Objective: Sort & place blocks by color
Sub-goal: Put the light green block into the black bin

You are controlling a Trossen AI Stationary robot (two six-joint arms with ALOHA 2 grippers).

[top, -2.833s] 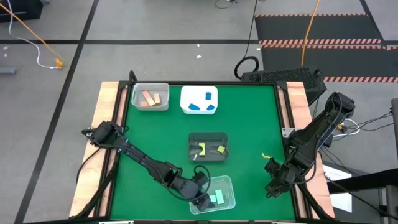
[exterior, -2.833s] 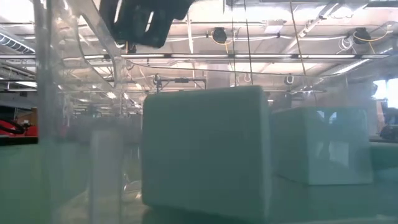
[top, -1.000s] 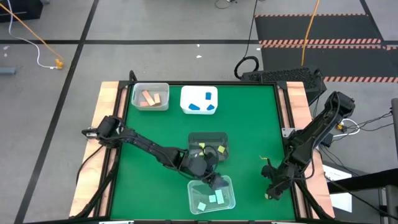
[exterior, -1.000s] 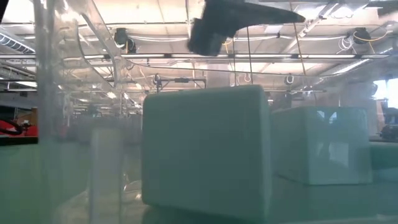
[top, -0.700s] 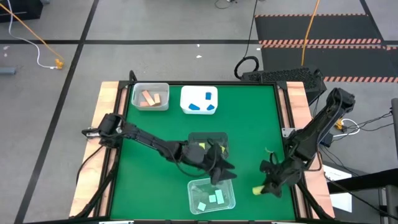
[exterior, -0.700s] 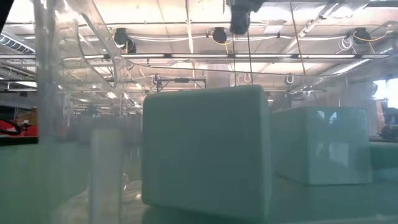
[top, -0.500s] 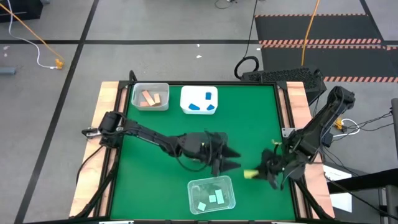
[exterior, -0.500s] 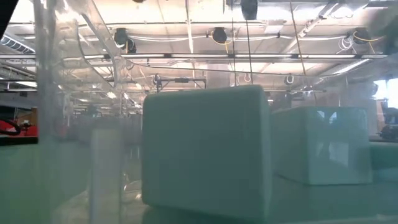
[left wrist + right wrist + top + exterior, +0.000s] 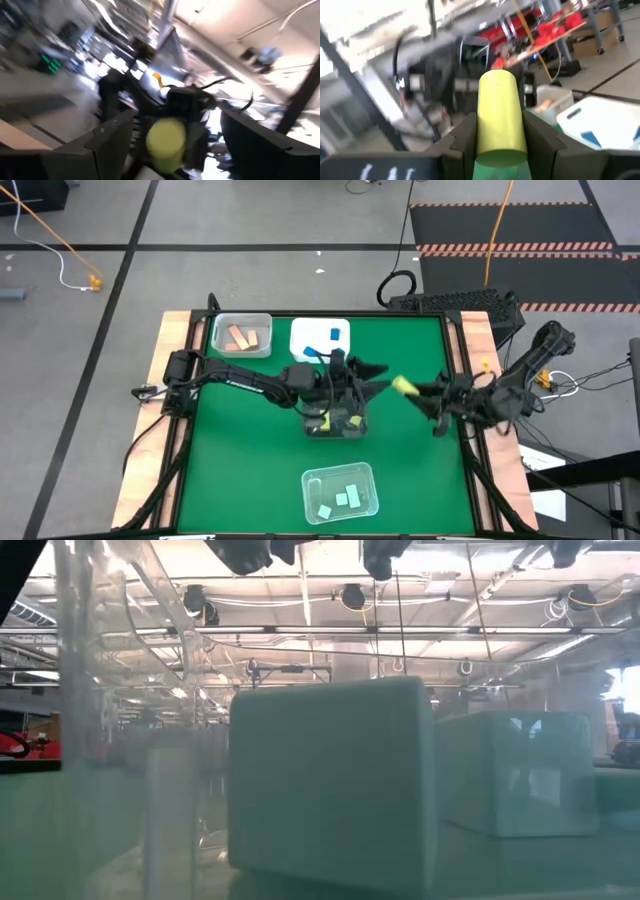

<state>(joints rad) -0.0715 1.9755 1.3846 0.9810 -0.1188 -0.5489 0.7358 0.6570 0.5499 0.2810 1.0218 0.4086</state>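
My right gripper (image 9: 414, 391) is shut on a yellow cylinder block (image 9: 404, 385) and holds it in the air to the right of the dark tray (image 9: 335, 429). In the right wrist view the cylinder (image 9: 500, 100) fills the gap between the fingers. My left gripper (image 9: 376, 378) is open above the dark tray's far right corner. It points toward the table's right edge, at the cylinder (image 9: 164, 140), a short way off it. Other yellow blocks lie in the dark tray. Mint green blocks (image 9: 340, 500) lie in the near clear tray. My right gripper pinches the yellow cylinder between its two fingers (image 9: 465, 136), by its curved sides (image 9: 492, 145). The fingers lie along the cylinder. They come about level from the table's right. The cylinder's free end (image 9: 497, 80) sticks out past the fingertips toward the left arm, and the block is lifted clear.
A clear tray with salmon blocks (image 9: 242, 337) and a white tray with blue blocks (image 9: 320, 343) stand at the far edge. The clear tray (image 9: 340, 477) stands at the near edge, and the low view looks through it at its mint blocks (image 9: 330, 785). Wooden rails (image 9: 170, 380) run along both sides.
My right gripper has risen from the near right of the table with the yellow cylinder, moved toward the far edge and left, and tipped level. My left gripper has left the mint green tray, moved toward the far edge over the dark tray and turned to face the right gripper.
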